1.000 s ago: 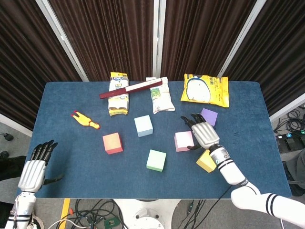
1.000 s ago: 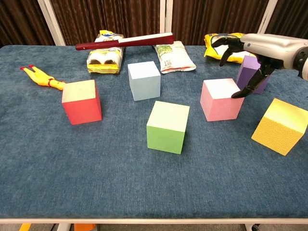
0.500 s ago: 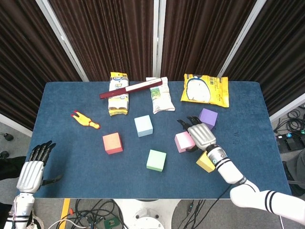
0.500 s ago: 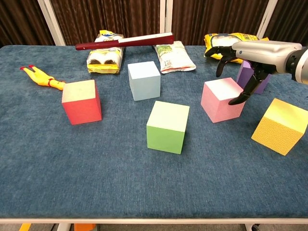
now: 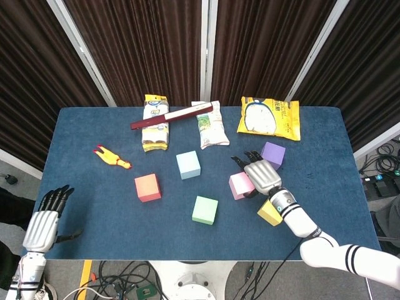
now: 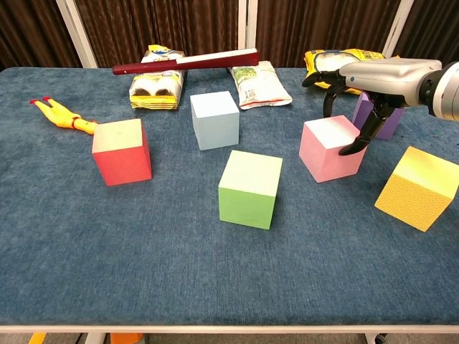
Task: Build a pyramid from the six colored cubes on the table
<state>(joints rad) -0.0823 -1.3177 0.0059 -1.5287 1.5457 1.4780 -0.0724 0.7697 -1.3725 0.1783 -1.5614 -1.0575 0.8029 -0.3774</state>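
Blue cloth table (image 5: pixel 94 212), six cubes lying separate, none stacked; by my reading the pyramid is not yet begun. Taking the green cube (image 6: pixel 249 188) as landmark: left hand (image 5: pixel 42 226) hangs off the table edge far to its left, released, fingers apart, holding nothing. Red cube (image 6: pixel 121 150) sits left of green. Light blue cube (image 6: pixel 214 119) sits behind green, slightly left. Pink cube (image 6: pixel 330 147) sits right of green, slightly tilted. Right hand (image 6: pixel 361 86) arches over it, fingers spread down around its far and right sides; whether they grip it I cannot tell. Purple cube (image 5: pixel 273 154) lies farther right and behind. Yellow cube (image 6: pixel 417 187) lies farthest right. All stacking remains.
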